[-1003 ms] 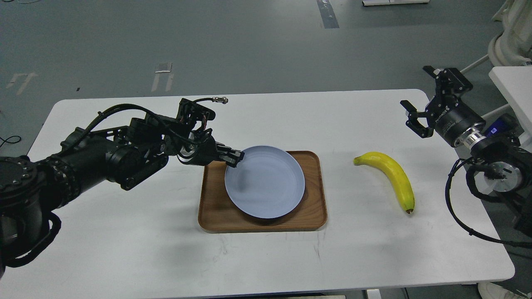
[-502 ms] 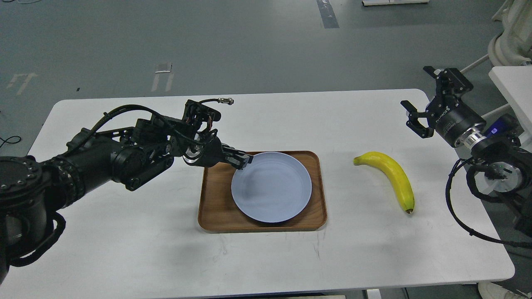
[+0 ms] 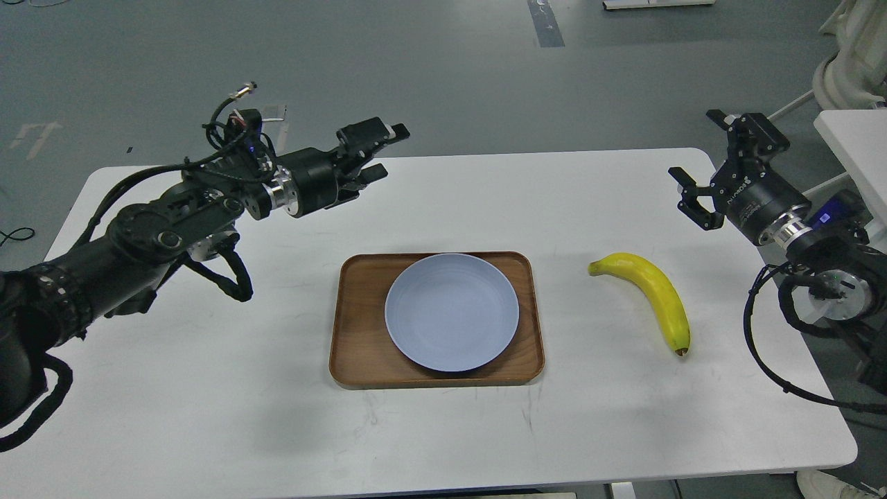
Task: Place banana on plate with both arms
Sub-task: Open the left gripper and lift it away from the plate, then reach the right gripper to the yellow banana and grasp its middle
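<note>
The pale blue plate lies flat on the brown wooden tray in the middle of the white table. The yellow banana lies on the table to the right of the tray, stem end toward the tray, dark tip toward me. My left gripper is open and empty, raised above the table's far side, up and left of the plate. My right gripper is open and empty, held above the table's right far corner, beyond the banana.
The white table ends close behind both grippers. A white stand is at the right edge beside my right arm. Grey floor lies beyond the table.
My left gripper has let go of the plate's rim, opened, and lifted up and back to the far left. The plate now rests on the tray. The right arm and banana have not moved.
</note>
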`<state>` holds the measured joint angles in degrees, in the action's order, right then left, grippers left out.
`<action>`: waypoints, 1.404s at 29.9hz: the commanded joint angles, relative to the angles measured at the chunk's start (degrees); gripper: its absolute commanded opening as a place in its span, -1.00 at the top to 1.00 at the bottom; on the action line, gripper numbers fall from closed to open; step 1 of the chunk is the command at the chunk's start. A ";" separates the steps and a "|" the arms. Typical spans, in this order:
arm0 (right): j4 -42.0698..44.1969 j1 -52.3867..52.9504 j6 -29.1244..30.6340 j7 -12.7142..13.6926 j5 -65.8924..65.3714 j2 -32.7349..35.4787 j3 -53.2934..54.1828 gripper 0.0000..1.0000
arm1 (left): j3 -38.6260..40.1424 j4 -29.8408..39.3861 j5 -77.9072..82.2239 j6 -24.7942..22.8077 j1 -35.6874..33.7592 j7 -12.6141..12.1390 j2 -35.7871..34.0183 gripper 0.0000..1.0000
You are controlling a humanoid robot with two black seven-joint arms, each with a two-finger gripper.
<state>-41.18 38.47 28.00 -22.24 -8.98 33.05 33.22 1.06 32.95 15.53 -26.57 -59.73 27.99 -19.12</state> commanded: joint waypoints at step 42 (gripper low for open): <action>-1.71 24.02 -1.11 -5.76 -75.75 2.55 -43.33 -0.98 | 26.10 -2.01 -9.64 -1.43 15.79 -2.59 -6.81 -0.97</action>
<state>-45.08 62.46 27.05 -28.01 -84.72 37.61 -8.14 27.14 30.95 5.89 -28.00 -43.96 25.34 -25.92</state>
